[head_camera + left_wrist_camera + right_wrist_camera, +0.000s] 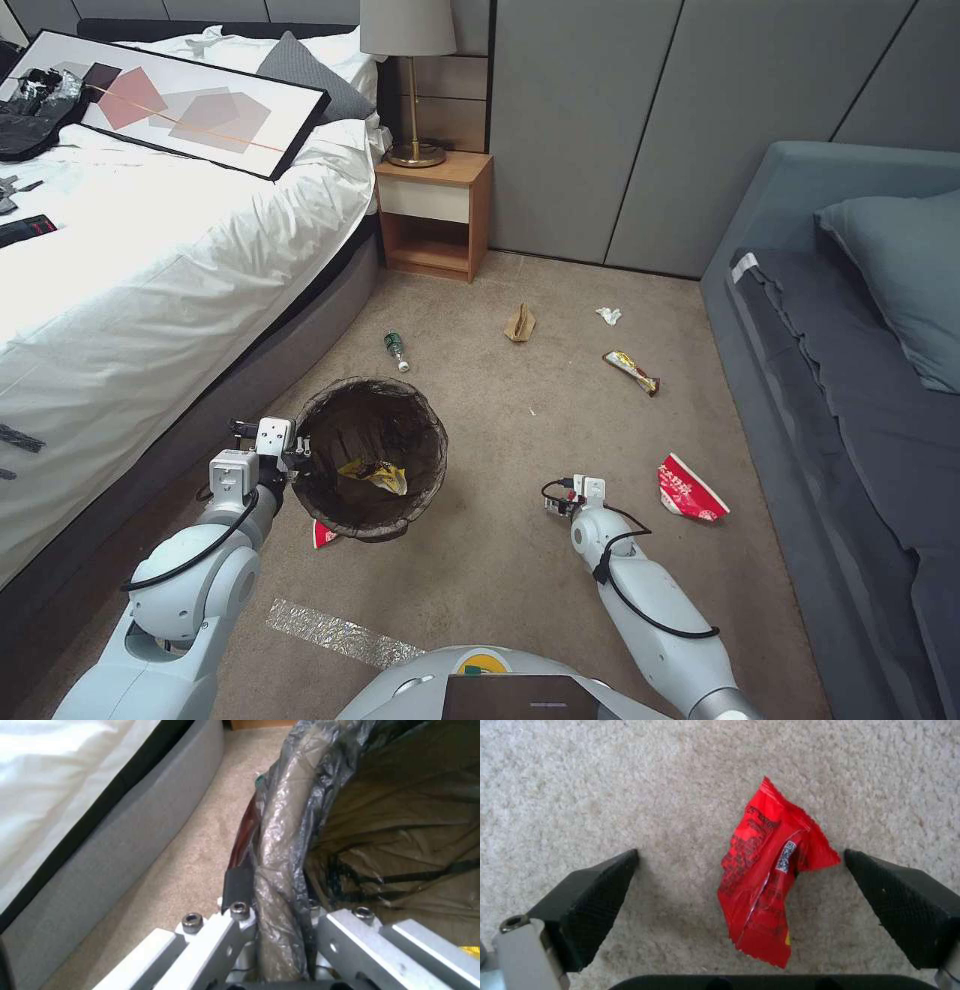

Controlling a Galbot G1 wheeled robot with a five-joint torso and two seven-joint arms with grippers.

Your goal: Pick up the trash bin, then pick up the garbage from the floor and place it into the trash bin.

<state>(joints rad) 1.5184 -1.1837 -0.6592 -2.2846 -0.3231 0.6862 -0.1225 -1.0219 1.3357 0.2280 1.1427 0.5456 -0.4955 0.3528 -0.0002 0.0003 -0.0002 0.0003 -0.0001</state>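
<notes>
While our left gripper (pixel 272 915) pinches the bag-lined rim of the trash bin (pixel 370 470) and holds it up off the carpet (pixel 500 560) beside the bed (pixel 150 250), the first step looks done. A yellow wrapper (pixel 378 474) already lies inside the bin. Our right gripper (pixel 740 885) hangs low over the floor with its fingers (pixel 590 896) spread wide on either side of a red snack packet (pixel 767 877), not yet closed on it. Plenty is left, we judge: a red-and-white packet (pixel 690 490) near the sofa (pixel 860 400), a snack-bar wrapper (pixel 631 371), a white tissue (pixel 609 315), a brown paper bag (pixel 520 323), a small bottle (pixel 396 350), and a red scrap (pixel 322 535) peeking out beneath the bin.
</notes>
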